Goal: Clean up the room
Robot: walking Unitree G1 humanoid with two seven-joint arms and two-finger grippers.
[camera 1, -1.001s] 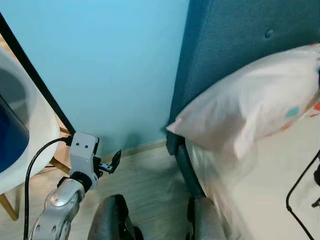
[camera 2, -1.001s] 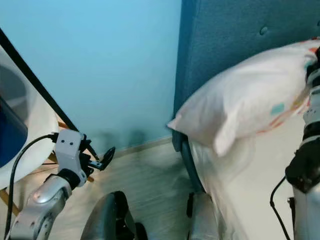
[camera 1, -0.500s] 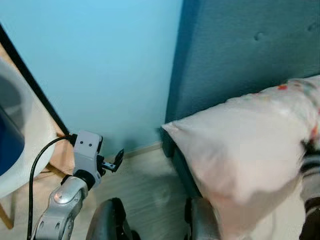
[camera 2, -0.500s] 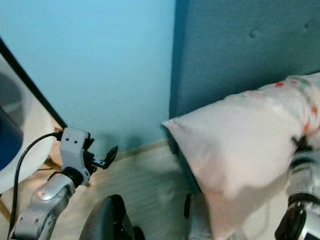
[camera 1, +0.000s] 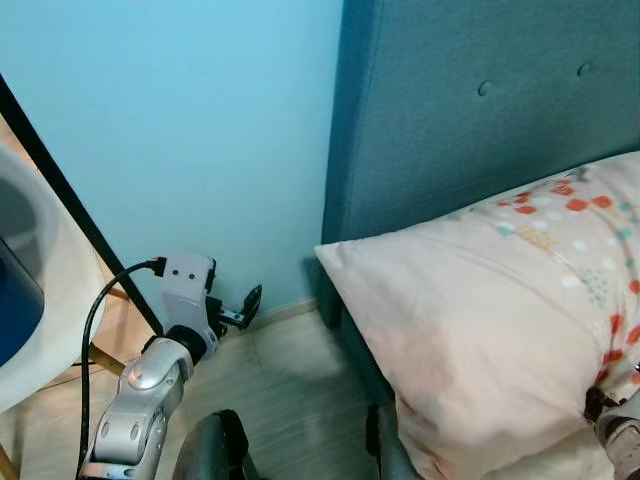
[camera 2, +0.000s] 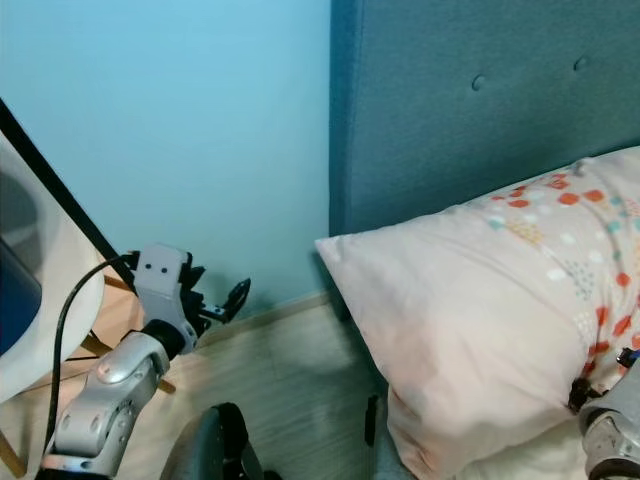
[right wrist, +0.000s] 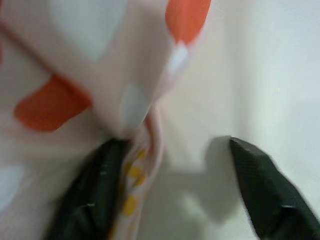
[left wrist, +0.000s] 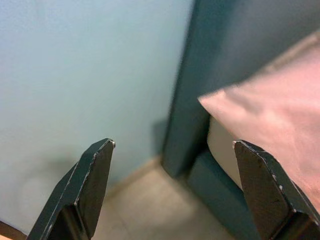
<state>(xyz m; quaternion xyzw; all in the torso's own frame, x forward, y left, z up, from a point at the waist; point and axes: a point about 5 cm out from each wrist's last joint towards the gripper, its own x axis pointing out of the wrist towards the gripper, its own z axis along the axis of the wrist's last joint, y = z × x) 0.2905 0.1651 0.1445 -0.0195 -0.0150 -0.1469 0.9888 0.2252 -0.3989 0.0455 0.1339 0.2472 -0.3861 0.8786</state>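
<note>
Left eye view, pillow: pale pink with red, teal and yellow dots, leaning against the teal headboard, one corner jutting past the bed's edge toward the light blue wall.
Left eye view, left tool: raised low over the wooden floor, near the wall, well apart from the pillow.
Right eye view, right arm: at the lower corner, against the pillow's dotted edge.
Right eye view, white chair: at far left, behind the left arm.
Left wrist view, left tool: fingers spread wide, nothing between them; headboard edge and pillow corner ahead.
Right wrist view, right tool: fingers parted, a fold of pillow fabric lying against one finger, white sheet beside it.
</note>
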